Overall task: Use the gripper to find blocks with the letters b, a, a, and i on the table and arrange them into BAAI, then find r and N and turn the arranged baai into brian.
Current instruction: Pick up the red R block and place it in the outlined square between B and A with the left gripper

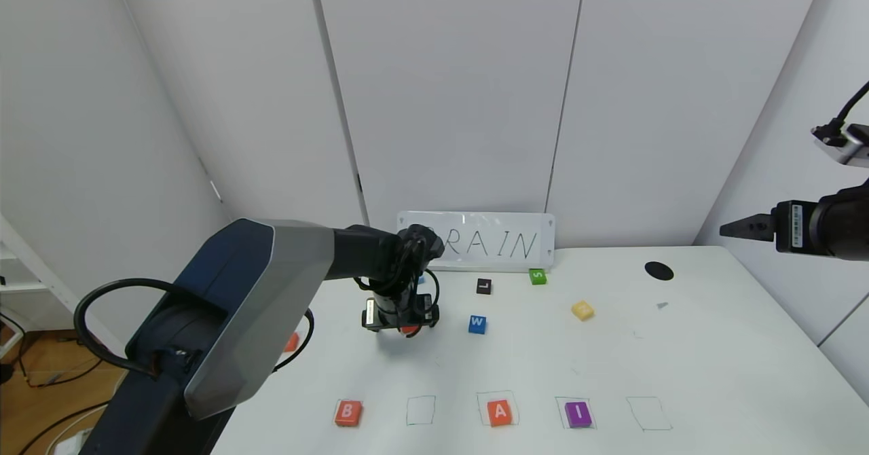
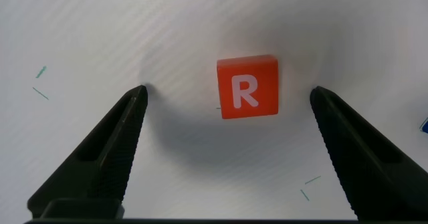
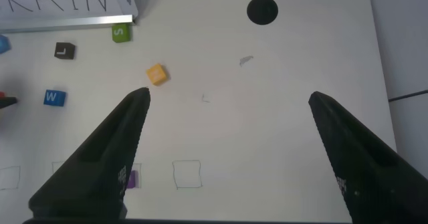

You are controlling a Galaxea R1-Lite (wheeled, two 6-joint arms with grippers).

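The left end effector (image 2: 227, 97) hangs wide open straight over R (image 2: 247, 87), the tile centred between its fingers; the right end effector (image 3: 227, 100), also wide, idles far off.

A white table (image 1: 713, 346) carries scattered letter tiles. Tiles B (image 1: 347, 412), A (image 1: 500, 412) and I (image 1: 578, 414) sit in pen-drawn squares near its front edge.

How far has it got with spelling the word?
Done: B, A and I sit in drawn squares. In hand: the left gripper, jaws open, hangs over R. Left: R goes in the empty square, yellow N in the last square.
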